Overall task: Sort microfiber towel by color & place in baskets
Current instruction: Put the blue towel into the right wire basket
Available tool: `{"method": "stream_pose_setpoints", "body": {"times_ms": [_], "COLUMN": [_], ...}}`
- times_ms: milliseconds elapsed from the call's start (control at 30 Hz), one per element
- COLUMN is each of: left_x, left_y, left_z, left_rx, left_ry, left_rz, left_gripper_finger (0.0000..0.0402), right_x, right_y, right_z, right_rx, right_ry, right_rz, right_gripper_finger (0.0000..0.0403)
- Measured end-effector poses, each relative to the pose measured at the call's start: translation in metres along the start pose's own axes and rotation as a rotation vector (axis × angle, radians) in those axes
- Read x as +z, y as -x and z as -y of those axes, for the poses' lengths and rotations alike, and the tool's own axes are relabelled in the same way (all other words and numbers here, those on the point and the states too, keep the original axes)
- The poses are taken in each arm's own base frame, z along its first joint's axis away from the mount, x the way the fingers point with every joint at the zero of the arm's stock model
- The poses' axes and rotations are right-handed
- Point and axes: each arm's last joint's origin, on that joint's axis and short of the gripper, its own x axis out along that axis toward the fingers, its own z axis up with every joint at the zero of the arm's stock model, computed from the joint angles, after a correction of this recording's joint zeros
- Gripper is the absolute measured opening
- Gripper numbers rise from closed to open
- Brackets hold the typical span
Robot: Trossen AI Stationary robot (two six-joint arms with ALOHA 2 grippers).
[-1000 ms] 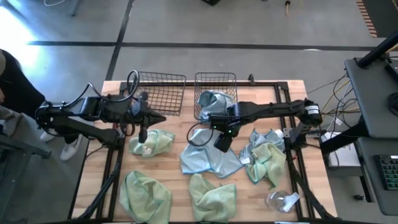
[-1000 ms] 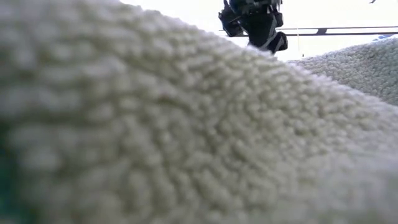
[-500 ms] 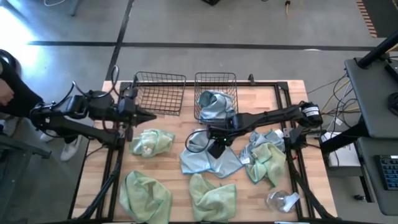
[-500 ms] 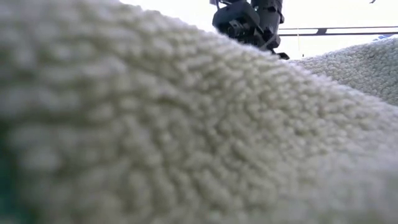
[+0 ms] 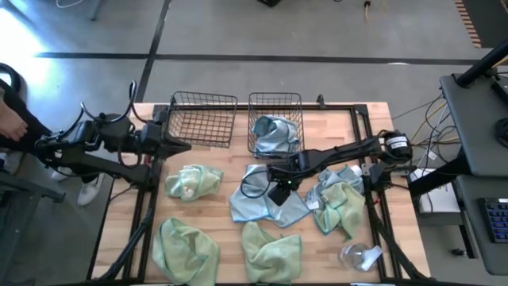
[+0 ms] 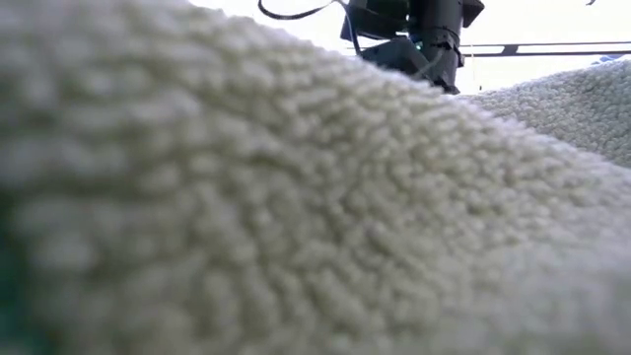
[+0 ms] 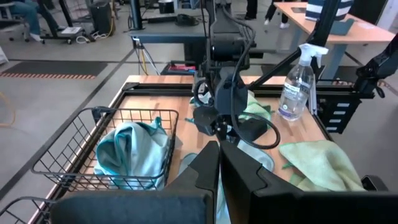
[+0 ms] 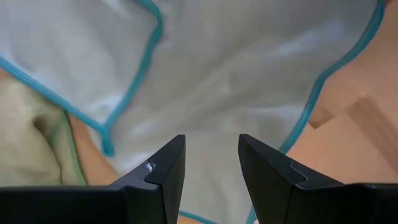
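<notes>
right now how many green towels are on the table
4: one by the left basket, two at the front edge, one on the right, tangled with a blue one. More may be hidden.

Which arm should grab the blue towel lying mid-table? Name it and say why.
Right. The right gripper hangs open directly over the blue towel, fingers straddling it. The left gripper is shut, back by the empty basket.
</notes>
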Motion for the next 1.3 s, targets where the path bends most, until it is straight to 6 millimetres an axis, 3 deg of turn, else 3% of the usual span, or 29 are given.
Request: {"method": "stream_pose_setpoints", "body": {"times_ms": [500,1300], "left_x": [0.0,-0.006], "left_y": [0.0,0.001], "left_z": [0.0,0.0], "left_rx": [0.0,0.002], "left_ry": [0.008,0.023], "left_rz": [-0.005,-0.054], "left_gripper_finger": [0.0,0.0], "right_x": [-0.014,-0.023], "right_y": [-0.027,-0.062], "right_z": [0.019,0.034], "right_rx": [-0.053,0.106], "right_ry": [-0.013,-0.04], "right_rz": [-0.062,0.022], "right_gripper_finger": [0.0144,0.0141]}}
